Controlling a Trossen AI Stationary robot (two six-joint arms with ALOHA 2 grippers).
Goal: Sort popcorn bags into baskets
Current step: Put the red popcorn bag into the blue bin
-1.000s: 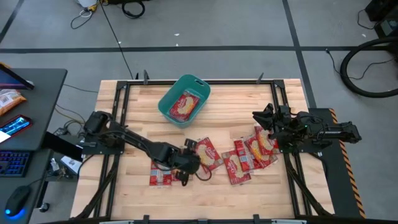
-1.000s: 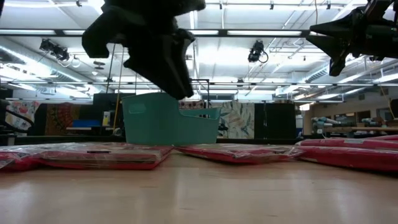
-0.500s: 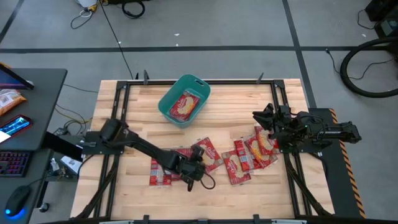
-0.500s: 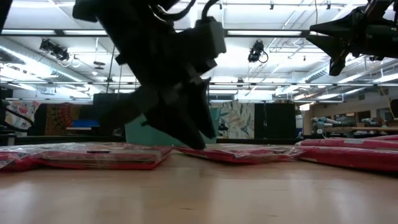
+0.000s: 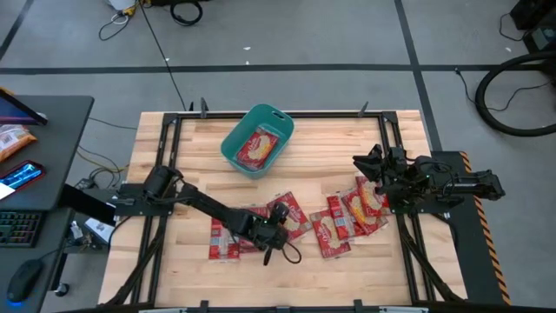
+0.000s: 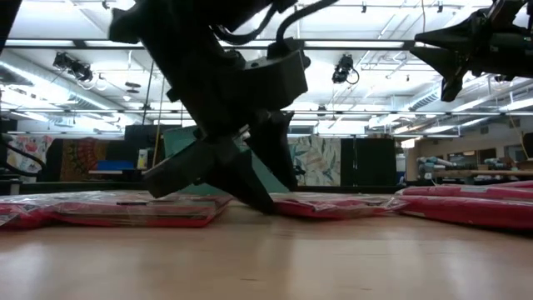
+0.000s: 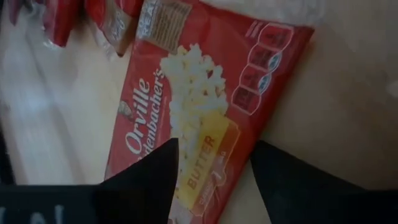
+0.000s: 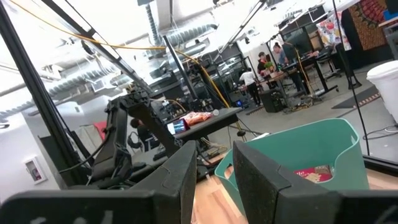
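While left gripper point(image 5: 276, 235) hangs low over table point(image 5: 174, 191), fingers point(image 7: 144, 180) spread apart, straddling end of popcorn bag point(image 7: 205, 118) lying flat beneath. More bags point(image 5: 352, 213) off toward right gripper point(image 5: 372, 165), parked raised at table's edge, fingers apart. Teal basket point(image 5: 234, 139) beyond, one bag point(image 5: 257, 148) inside.

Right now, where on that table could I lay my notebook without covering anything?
Bare wood lies left of the teal tub and between the tub and the right tool. The near middle is crowded: popcorn bags and the left tool fill it.
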